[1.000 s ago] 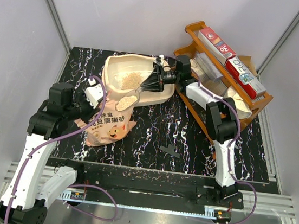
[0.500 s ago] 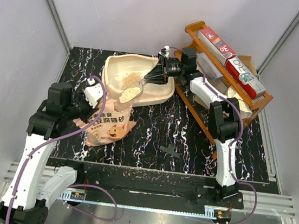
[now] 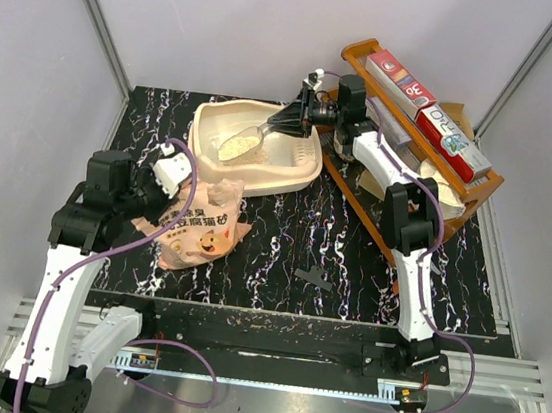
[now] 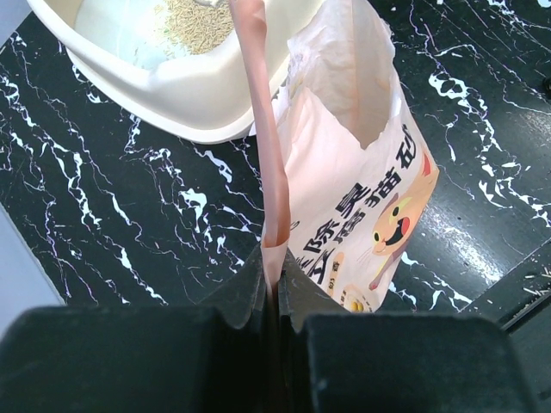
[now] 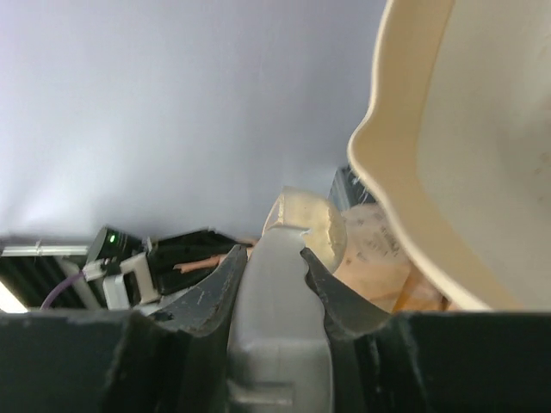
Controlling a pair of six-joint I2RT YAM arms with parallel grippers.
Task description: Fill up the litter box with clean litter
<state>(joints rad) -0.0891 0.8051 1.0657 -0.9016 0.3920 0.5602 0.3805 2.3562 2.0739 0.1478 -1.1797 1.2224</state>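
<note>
The right gripper [image 3: 300, 119] is clamped on the handle of a scoop [image 3: 247, 142]. The scoop's bowl is held over the middle of the litter box [image 3: 305, 178], and a heap of clean litter [image 3: 235, 147] is carried in it. Some granules are already seen on the box floor in the left wrist view.

The handle appears to be gripped near its end, so the load sits far out from the jaws. If the handle is allowed to twist in the grip, granules may be shed unevenly. If the scoop is tipped too fast or from too high, litter may be bounced over the rim onto the table [image 3: 350, 256]. The wrist is held close to the wooden rack [image 3: 355, 51], which could be knocked when the wrist is rolled to pour.

The left gripper [image 4: 274, 274] is pinched shut on the edge of the bag [image 4: 362, 198], so that its mouth is held open just beside the box. If that thin fold is let slip, the bag may sag shut or topple, and any further scooping would be blocked.
</note>
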